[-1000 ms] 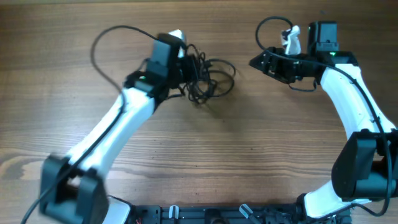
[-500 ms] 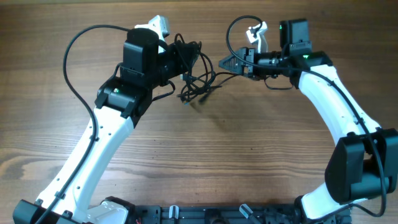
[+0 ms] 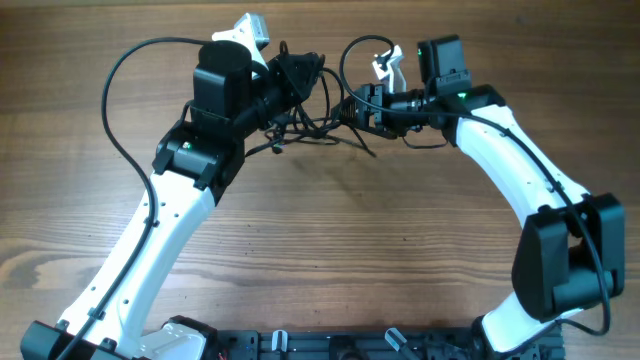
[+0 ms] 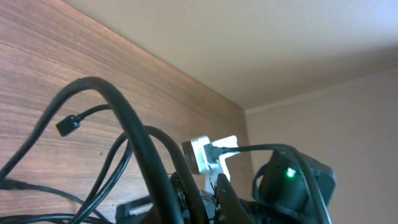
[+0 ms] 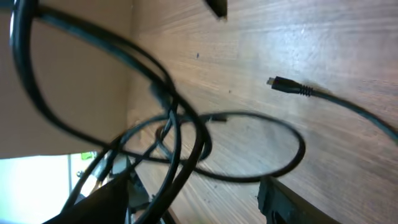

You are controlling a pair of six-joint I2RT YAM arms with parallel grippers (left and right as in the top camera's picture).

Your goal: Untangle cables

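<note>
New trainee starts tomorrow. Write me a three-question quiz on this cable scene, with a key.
1. Multiple choice: which gripper is shut on the cables? A left, B right, C neither.
2. True or false: the right gripper reaches in among the cables.
3. In the right wrist view, what ends the cord seen against the wooden table?
Key: 1 A, the left gripper. 2 True. 3 A small plug.
</note>
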